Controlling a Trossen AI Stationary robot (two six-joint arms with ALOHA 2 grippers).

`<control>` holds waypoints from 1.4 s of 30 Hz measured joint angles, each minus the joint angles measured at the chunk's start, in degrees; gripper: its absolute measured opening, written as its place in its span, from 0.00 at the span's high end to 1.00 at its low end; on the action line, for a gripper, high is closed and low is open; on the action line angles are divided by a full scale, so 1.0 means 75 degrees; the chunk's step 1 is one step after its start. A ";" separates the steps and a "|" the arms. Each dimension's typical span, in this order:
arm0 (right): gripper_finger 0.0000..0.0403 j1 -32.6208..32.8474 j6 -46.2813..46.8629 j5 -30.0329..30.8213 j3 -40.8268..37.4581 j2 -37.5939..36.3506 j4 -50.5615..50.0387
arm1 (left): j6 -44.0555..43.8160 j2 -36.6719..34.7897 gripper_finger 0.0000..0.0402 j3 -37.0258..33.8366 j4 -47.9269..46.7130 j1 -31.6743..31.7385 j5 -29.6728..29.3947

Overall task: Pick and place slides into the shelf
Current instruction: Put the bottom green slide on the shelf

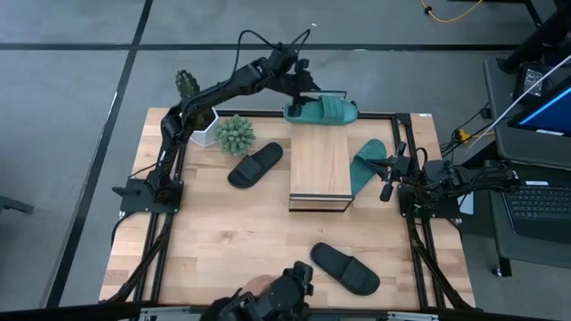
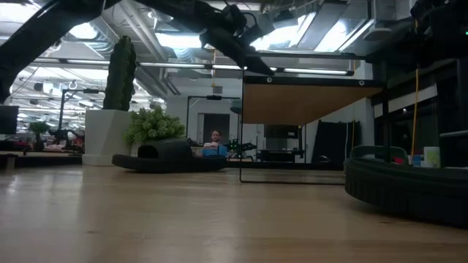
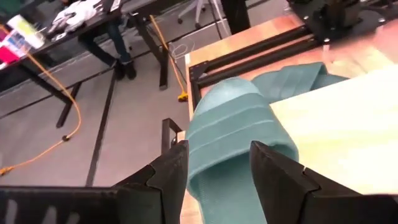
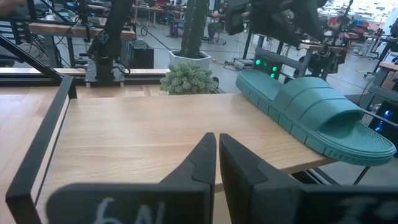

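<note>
the left end effector (image 1: 308, 92) hung at twelve o'clock over the shelf (image 1: 319, 165), fingers part open at a teal slide (image 1: 323, 111) lying on the shelf's far edge, apparently just placed. the right end effector (image 1: 390, 175) waited at three o'clock, pinched together, empty.

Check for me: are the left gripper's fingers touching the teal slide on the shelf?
Cannot tell. In the left wrist view the left gripper is at the teal slide, fingers part open, but no view plainly shows contact or gap. The slide lies on the shelf.
</note>
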 joint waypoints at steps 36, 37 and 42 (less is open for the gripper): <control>0.94 0.0000 0.0211 -0.0014 0.0000 0.0012 -0.0274 | 0.1039 0.0759 1.00 -0.0012 -0.1001 -0.1439 -0.2090; 0.94 0.0001 0.0211 -0.0015 0.0000 0.0012 -0.0294 | 0.1041 0.0820 1.00 -0.0011 -0.1007 -0.1441 -0.2205; 0.94 0.0003 0.0211 -0.0015 0.0000 0.0012 -0.0311 | 0.1187 0.1002 1.00 -0.0009 -0.0932 -0.1450 -0.2502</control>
